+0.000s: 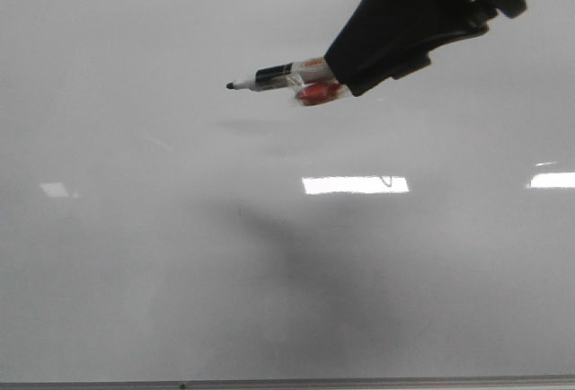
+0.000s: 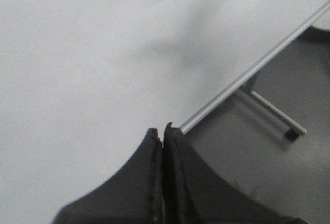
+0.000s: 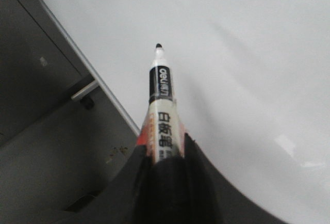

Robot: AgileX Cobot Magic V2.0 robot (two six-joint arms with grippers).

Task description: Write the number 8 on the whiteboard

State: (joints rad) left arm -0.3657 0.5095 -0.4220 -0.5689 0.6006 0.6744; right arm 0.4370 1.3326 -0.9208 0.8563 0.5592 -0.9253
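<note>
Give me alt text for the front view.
The right claw reaches in from the upper right, holding a black-tipped marker pointed left, its tip above a blank glossy whiteboard. No writing shows, only glare patches and the arm's shadow.

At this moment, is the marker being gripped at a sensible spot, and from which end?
Yes, it seems so. The right gripper is shut on the marker around the rear of its barrel, coming from the tail end. That leaves the black band and the tip sticking out free toward the whiteboard. The barrel is straight and round, so a rear clamp looks steady.
</note>
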